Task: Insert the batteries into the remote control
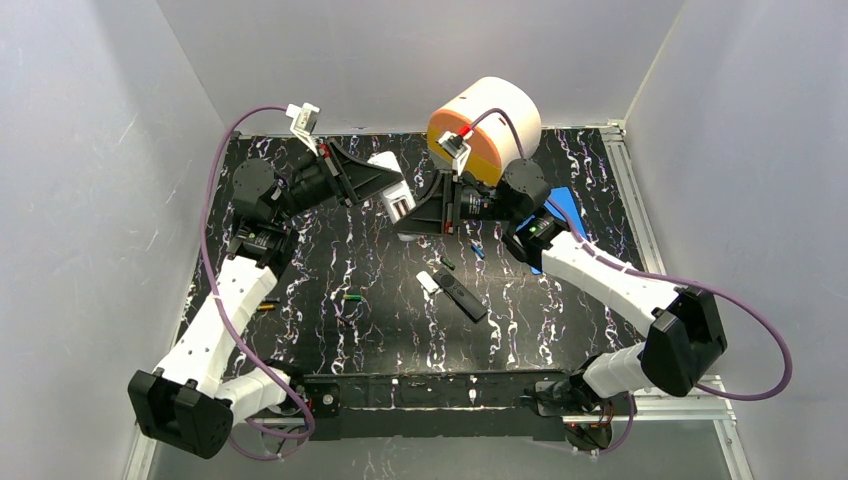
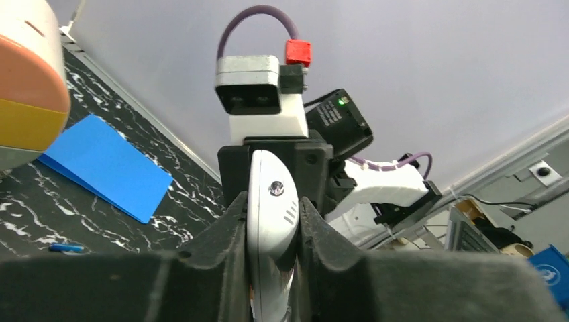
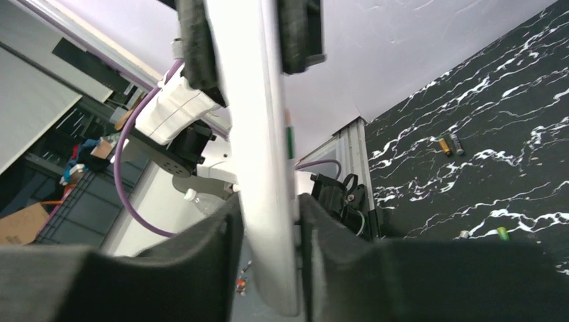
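My left gripper holds one white remote [image 1: 398, 203] in the air over the back middle of the table. My left gripper [image 1: 390, 183] is shut on one end; in the left wrist view the remote [image 2: 272, 194] sits pinched between its fingers. My right gripper [image 1: 412, 222] is opening at the other end, and in the right wrist view the remote [image 3: 258, 161] stands between the pads. Loose batteries lie on the table: a green one [image 1: 351, 297], a blue one [image 1: 478, 250], a dark one [image 1: 447, 262] and an orange one [image 1: 265, 306].
A black remote [image 1: 461, 296] lies mid-table with a small white cover [image 1: 428, 282] beside it. An orange-and-white cylinder [image 1: 487, 128] stands at the back. A blue sheet [image 1: 566, 205] lies under the right arm. Grey walls enclose the black marbled table [image 1: 330, 330].
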Motion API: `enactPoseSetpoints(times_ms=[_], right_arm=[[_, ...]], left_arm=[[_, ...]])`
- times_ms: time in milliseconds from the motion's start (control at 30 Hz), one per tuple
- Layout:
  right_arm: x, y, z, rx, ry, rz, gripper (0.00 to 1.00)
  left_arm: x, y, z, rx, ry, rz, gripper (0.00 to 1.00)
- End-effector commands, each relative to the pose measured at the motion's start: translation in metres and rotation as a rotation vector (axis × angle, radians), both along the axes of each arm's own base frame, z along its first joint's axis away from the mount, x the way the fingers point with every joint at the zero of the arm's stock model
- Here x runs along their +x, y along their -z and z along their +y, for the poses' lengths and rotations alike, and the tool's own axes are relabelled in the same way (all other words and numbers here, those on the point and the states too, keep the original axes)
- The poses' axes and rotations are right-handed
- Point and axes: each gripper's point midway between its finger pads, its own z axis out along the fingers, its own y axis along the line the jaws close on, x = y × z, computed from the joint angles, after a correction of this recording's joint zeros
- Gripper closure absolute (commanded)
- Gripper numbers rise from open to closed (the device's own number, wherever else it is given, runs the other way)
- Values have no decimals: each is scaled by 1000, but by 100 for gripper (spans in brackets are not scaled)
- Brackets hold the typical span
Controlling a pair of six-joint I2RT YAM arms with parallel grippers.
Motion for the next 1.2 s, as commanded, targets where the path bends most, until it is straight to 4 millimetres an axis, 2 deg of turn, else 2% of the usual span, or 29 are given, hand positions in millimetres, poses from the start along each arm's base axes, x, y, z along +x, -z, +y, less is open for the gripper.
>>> enactPoseSetpoints(times_ms=[0,100,167,200,300,333,400,500,567,633,767,967,1067,1167], right_arm=[[-7,-20,-7,59,26,-103,44],[10,-8,-13,-23,157,-153,16],[24,2,-23,-100,242,-148,6],[30,8,-28,-129,277,-137,2],[48,24,-51,-212,395,-84,1],[54,36,-59,-264,432,-49,1],[70,68,-79,-405,541,8,2],[86,126,-108,-656,657,21,14],[94,161,-125,-824,697,19,24],[104,189,-142,-971,726,-20,26],[131,223,-169,-1203,787,-114,28],[161,264,-169,-1329,746,-238,42],[159,271,-143,-1274,615,-249,48],[149,274,-117,-1214,535,-273,47]], left_arm=[[7,3,2,24,-29,-52,100],[12,10,3,44,-48,-56,100],[20,24,5,85,-88,-40,100],[27,38,9,121,-135,-5,100],[44,76,26,245,-280,69,100],[50,88,36,301,-348,97,100],[54,111,57,410,-465,160,100],[50,127,76,505,-537,179,100],[43,129,73,506,-505,174,100],[36,128,65,489,-446,163,100],[31,134,56,465,-384,170,100],[41,139,52,461,-379,202,100],[46,141,49,457,-375,208,100],[54,145,49,459,-391,212,100]])
